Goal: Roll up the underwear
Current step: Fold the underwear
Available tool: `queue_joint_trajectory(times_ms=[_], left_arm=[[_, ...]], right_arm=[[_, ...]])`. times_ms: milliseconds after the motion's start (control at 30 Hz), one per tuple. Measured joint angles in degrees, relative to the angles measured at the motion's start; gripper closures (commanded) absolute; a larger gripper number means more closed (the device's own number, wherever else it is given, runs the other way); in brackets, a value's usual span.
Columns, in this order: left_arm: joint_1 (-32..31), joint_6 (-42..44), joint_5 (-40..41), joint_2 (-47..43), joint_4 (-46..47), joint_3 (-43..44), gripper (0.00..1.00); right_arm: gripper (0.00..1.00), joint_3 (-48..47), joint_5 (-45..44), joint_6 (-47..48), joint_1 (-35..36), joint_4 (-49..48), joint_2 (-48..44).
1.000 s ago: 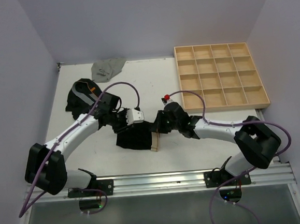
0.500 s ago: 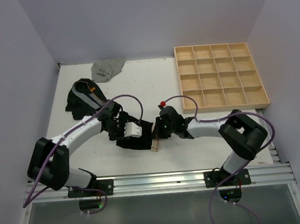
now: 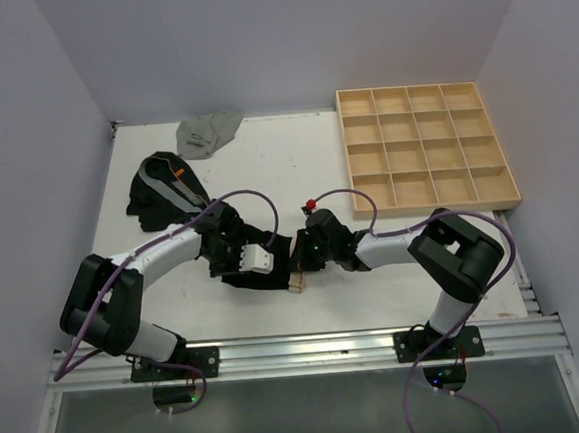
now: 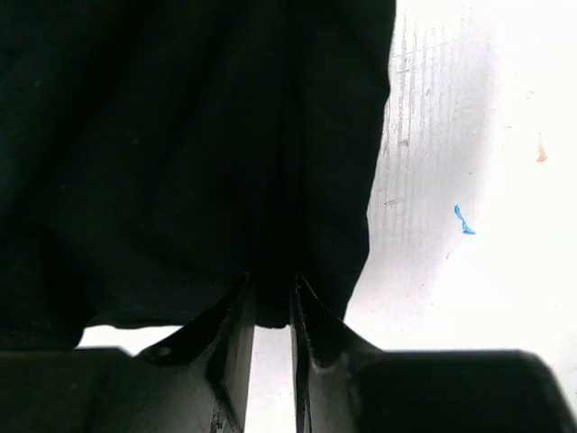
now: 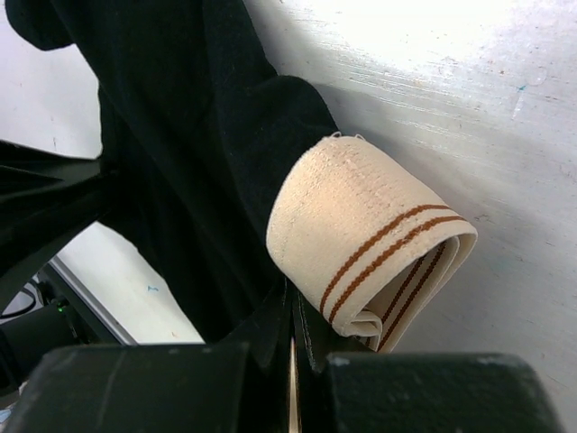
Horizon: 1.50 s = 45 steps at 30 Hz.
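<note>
1. Bench: white top, carrying everything below.

2. Dark heap: black underwear with a grey waistband lying across it, at the far left of the bench, well apart from both claws.

3. Grey underwear: plain and crumpled, at the back edge of the bench, left of centre.

4. Left claw: low over the bench, left of centre. It is nearly closed, with only a narrow slit between the fingers. The black cloth lies beneath the tips, not yet pinched.

5. Black underwear: the piece being worked on, lying on the bench between the two claws, near the front edge. In the left wrist view it spreads flat away from the claw, with bare white bench along its right side.

6. Tan waistband: cream with two thin brown stripes, belonging to item 5. It is doubled over into a loose roll at that piece's right end and rests on the bench.

7. Right claw: closed tight with the fingers together. The tips are against the black cloth, just beside the rolled waistband. Whether any cloth is nipped between them cannot be told.

8. Wooden tray: a grid of square compartments at the back right corner, apart from the cloth.
</note>
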<state>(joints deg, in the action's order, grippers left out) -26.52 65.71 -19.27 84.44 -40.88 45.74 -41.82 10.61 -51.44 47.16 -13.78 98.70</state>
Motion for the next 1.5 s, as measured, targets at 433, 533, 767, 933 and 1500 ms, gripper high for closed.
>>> queue_joint_trajectory(times_ms=[433,533,767,933,1500], left_arm=[[0.0,0.4,0.9,-4.6,-2.8,0.9,1.0],[0.0,0.3,0.8,-7.3,-4.7,2.9,1.0],[0.0,1.0,0.0,-9.2,-8.9,3.3,1.0],[0.0,1.6,-0.5,-9.0,-10.2,0.0,1.0],[1.7,-3.4,-3.7,-9.1,-5.8,-0.4,0.59]], right_arm=[[1.0,0.8,0.5,-1.0,0.0,-2.9,0.7],[1.0,1.0,0.5,-1.2,0.0,-3.3,0.7],[1.0,1.0,0.4,-1.5,0.0,-3.4,0.7],[1.0,1.1,0.4,-1.6,0.0,-3.4,0.7],[0.87,0.9,0.9,1.0,0.0,3.1,-5.9]])
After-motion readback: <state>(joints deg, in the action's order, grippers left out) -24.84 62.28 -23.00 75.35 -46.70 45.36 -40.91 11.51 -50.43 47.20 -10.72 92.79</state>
